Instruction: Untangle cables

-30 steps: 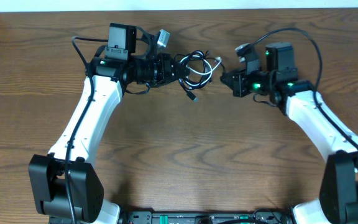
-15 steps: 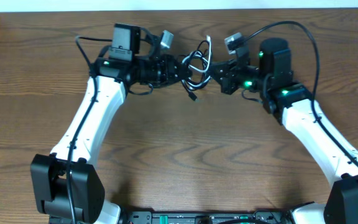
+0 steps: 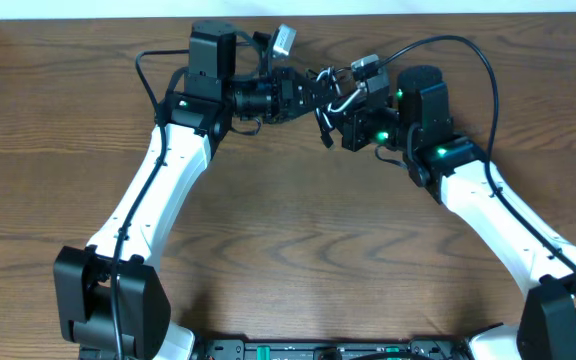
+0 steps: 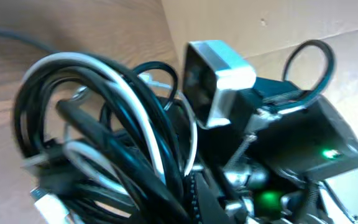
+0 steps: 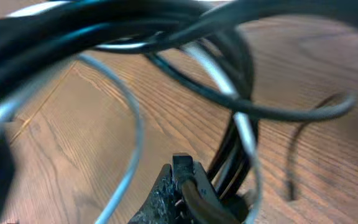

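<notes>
While holding the cables point(image 3: 325, 92) clamped in left gripper point(image 3: 304, 92) near the table's point(image 3: 288, 250) far edge, meets them with closed right gripper point(image 5: 183, 182). Early in separating; next calls for catching one cord, pulling apart gently.

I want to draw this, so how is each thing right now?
Cables: one black, one white, looped and tangled together.
Left hand: shut, holding the cables.
Right hand: shut, pushed up against the tangle; can't tell if it grips any.
</notes>
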Motion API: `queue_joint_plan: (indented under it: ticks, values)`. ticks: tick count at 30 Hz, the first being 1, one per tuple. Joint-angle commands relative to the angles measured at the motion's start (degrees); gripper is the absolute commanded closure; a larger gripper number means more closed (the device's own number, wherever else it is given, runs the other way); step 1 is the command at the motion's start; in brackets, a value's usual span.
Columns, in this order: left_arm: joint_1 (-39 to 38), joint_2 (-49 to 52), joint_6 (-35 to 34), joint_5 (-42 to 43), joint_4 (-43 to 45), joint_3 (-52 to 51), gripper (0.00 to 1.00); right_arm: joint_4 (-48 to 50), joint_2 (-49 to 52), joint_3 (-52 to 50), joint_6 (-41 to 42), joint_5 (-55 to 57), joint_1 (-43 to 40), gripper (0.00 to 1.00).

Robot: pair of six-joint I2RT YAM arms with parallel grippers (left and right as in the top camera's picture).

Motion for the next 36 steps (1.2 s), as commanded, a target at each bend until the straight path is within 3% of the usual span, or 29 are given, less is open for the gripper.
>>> queue_joint_plan:
  ticks: [1,4,8,11,18,23,32,36]
  values:
    - [-0.26,-0.39,-2.89,7.63,1.27,0.96,0.93,-0.20,2.08,0.28,0.33,0.39,0.55,0.99]
    - [-0.24,-0.39,-2.84,7.61,1.29,0.96,0.93,0.63,2.08,0.28,0.35,0.33,0.55,0.89]
    - [-0.24,-0.35,-2.34,5.62,1.25,0.96,0.92,1.66,2.05,0.28,0.35,-1.40,0.48,0.49]
    - [-0.22,-0.35,-1.20,2.43,1.18,0.96,0.93,1.33,2.05,0.28,0.35,-3.80,0.39,0.41]
    - [0.92,-0.02,2.67,-7.96,-3.69,0.96,0.93,-1.97,1.95,0.28,0.35,-6.34,-1.51,0.37]
    - [1.77,-0.02,7.21,-13.53,-10.78,0.96,0.93,-8.35,1.97,0.28,0.35,-1.33,-4.13,0.35]
    - [2.03,-0.02,11.30,-13.33,-12.15,0.96,0.93,-16.83,1.97,0.28,0.00,6.78,-6.51,0.35]
    - [2.03,0.28,20.96,-6.16,-13.05,0.96,0.93,-16.50,1.97,0.28,-2.47,6.45,-7.56,0.40]
